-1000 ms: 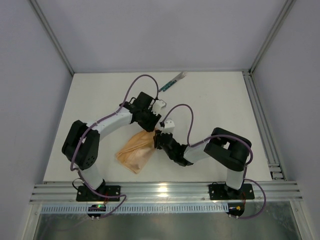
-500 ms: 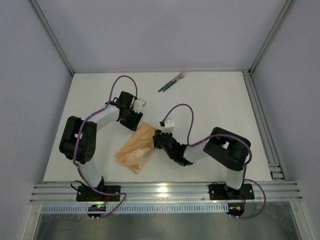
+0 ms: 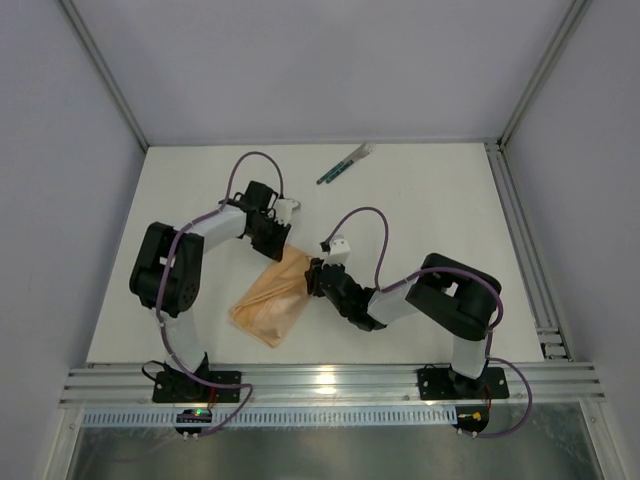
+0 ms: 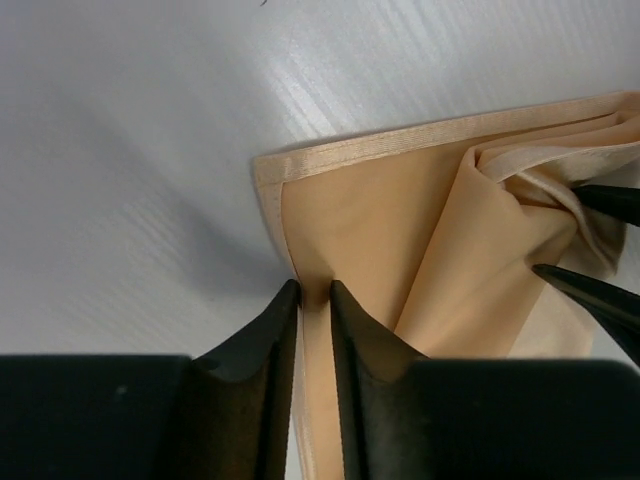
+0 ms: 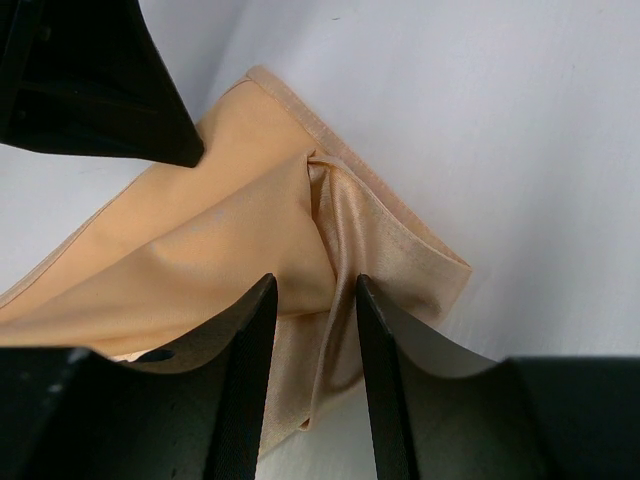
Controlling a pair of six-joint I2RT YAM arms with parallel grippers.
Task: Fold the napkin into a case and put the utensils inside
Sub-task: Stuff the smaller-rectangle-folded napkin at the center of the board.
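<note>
folding under way, nothing packed yet

since a second ago your left gripper has swung away from the far corner of the napkin, out to the left, and come back down onto its far left edge. the right gripper has not shifted, and the cloth looks slightly tidier along its top.

in the left wrist view the left fingers stand close together with the hemmed edge running between them, so you appear to have it pinched. the right fingers are part open around a raised fold near the napkin's far right corner, and the cloth puckers up between them.

as for progress, i judge you are in the middle of folding. the napkin lies near the middle of the table as a loose, layered oblong slanting toward the near left, not yet a neat case with a diagonal flap. the utensils lie well apart at the far edge, untouched, so picking them up and sliding them in is all still ahead.

the two grippers hide the far end of the cloth from above. you cannot count the layers, nor tell how many utensils lie there.
</note>
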